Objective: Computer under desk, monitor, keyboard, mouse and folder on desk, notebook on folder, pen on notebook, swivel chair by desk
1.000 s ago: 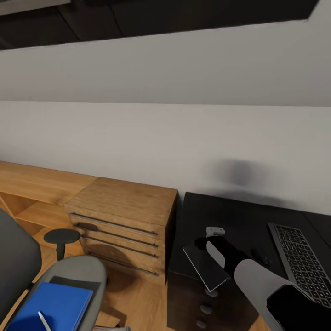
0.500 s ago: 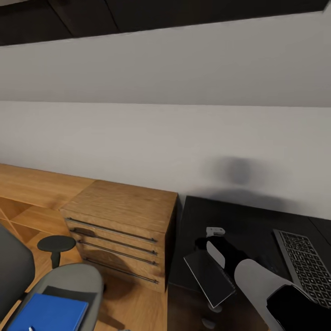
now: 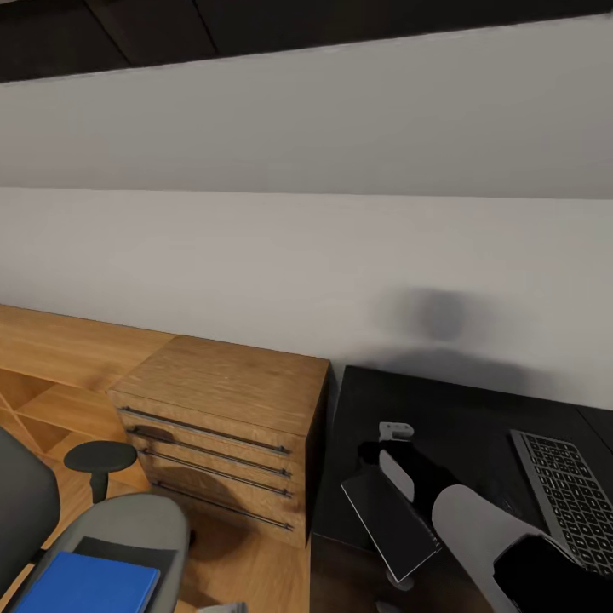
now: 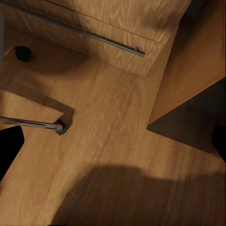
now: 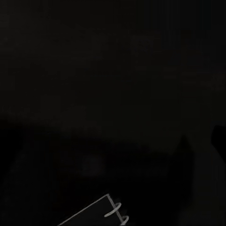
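One dark notebook (image 3: 393,521) lies below the open jaws of the right gripper (image 3: 387,460) over the left front edge of the black table (image 3: 443,409), well left of the one keyboard (image 3: 569,494) lying on that table. Left of the table stand one wooden drawer chest (image 3: 223,426) and one grey swivel chair (image 3: 119,528) carrying one blue folder (image 3: 85,586). Whether the left arm's jaws are open or closed cannot be told.
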